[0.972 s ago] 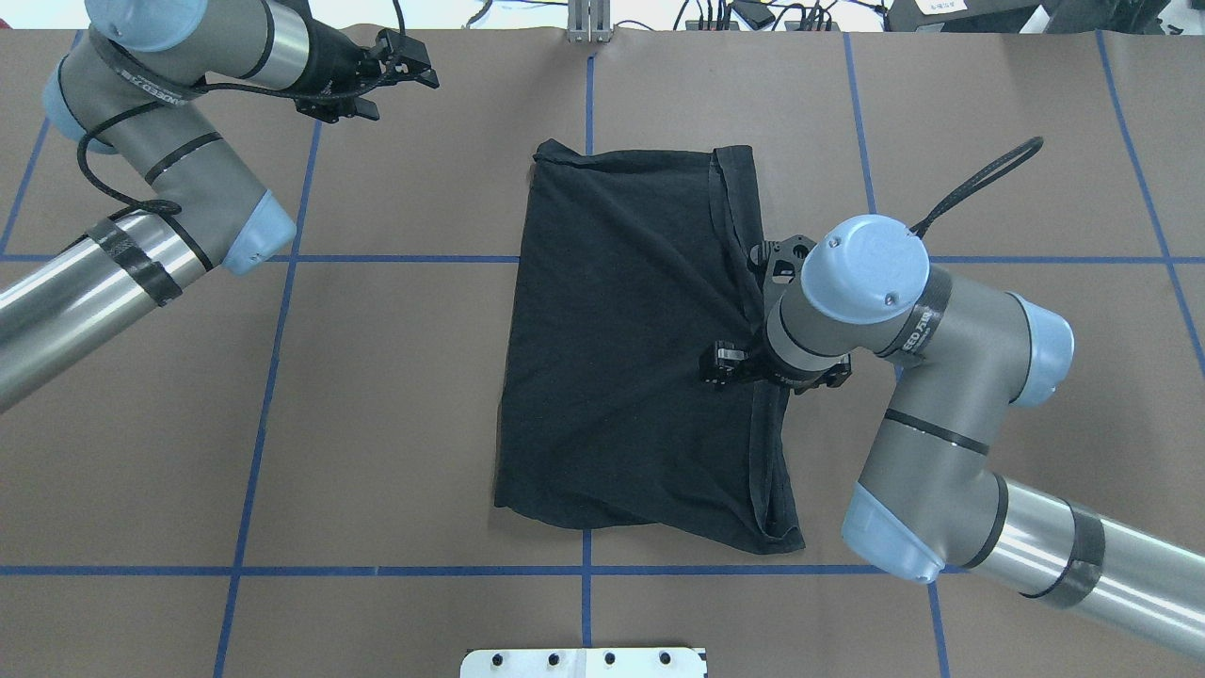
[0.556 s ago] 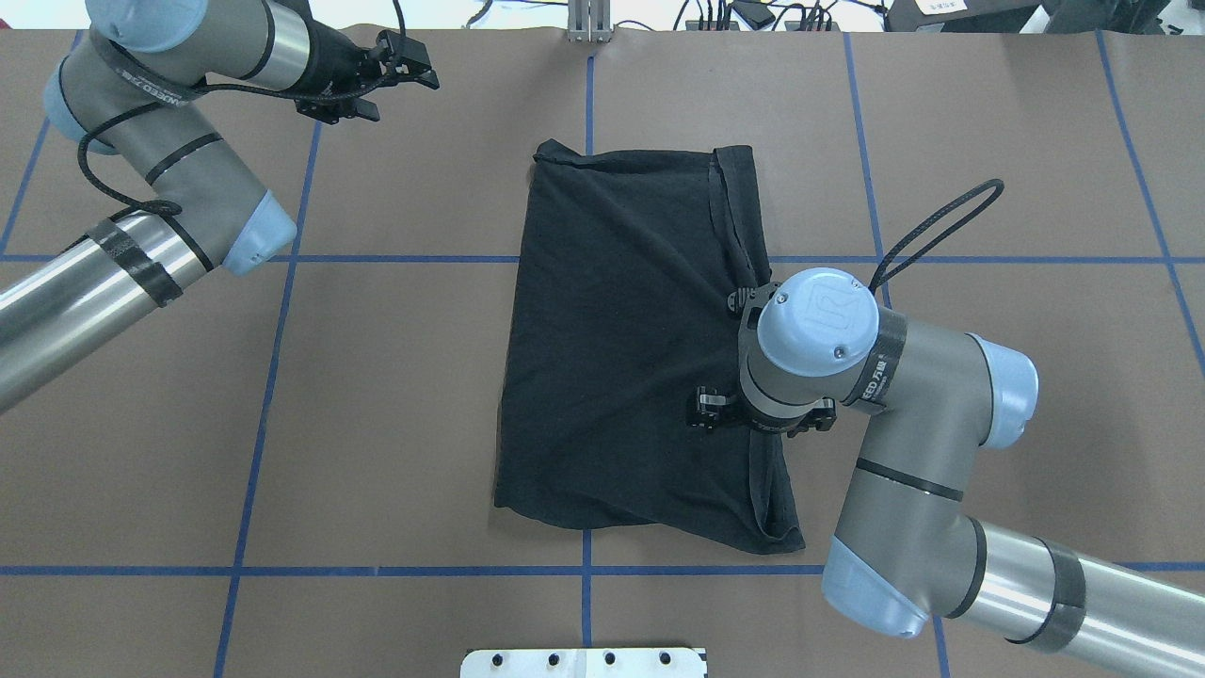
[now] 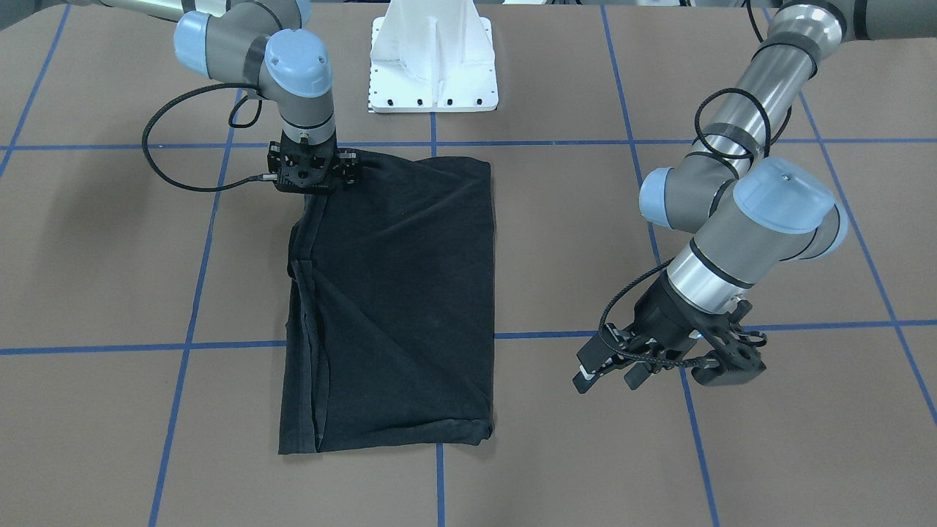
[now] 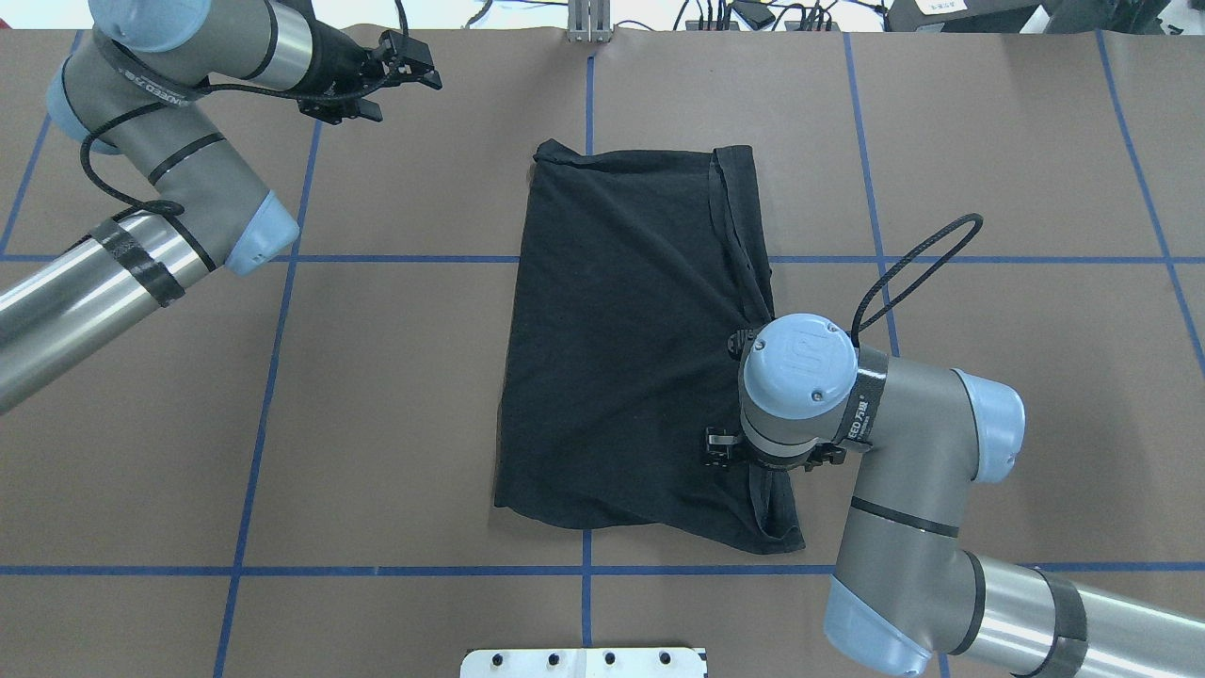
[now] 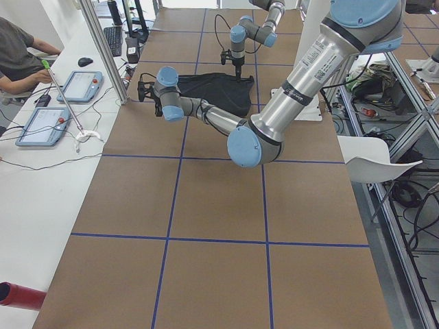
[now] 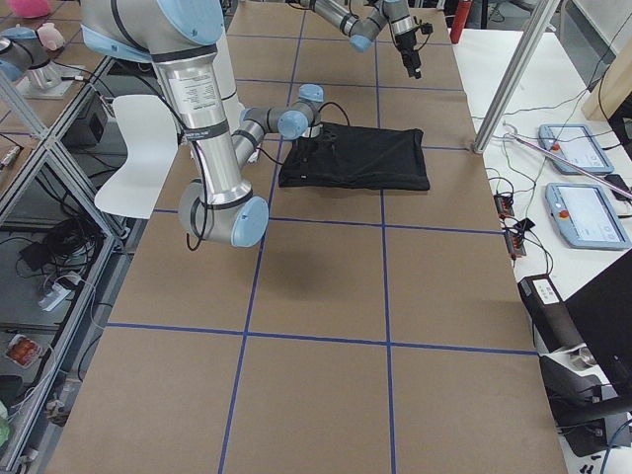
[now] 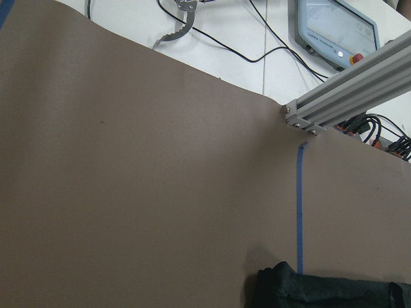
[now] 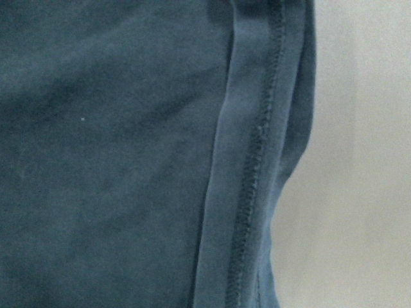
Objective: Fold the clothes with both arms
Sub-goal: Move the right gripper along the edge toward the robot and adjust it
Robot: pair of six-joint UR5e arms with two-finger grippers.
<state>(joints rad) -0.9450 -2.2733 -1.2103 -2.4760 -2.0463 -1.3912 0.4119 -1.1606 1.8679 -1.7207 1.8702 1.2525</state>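
Note:
The clothes are one black T-shirt (image 4: pixel 621 330) (image 3: pixel 395 293), lying folded into a rectangle in the middle of the brown table. Its doubled hem runs along the robot's right edge and fills the right wrist view (image 8: pixel 250 160). My right gripper (image 3: pixel 313 183) points straight down at that edge, near the shirt's corner closest to the robot. The wrist hides its fingers, so I cannot tell whether it is open or shut. My left gripper (image 3: pixel 607 377) (image 4: pixel 405 94) hovers open and holds nothing, well off the shirt near the table's far left. A shirt corner (image 7: pixel 321 292) shows low in the left wrist view.
The white pedestal base (image 3: pixel 432 66) stands at the robot's side of the table. An aluminium post (image 7: pixel 347 96) rises at the far edge. Beyond it, teach pendants (image 6: pixel 583 212) and cables lie on a white side table. A seated person (image 5: pixel 20 48) is there.
The right arm has travelled along the shirt's right edge toward the robot, from mid-edge to near the near corner. The shirt lies unchanged. The left arm has hardly moved.

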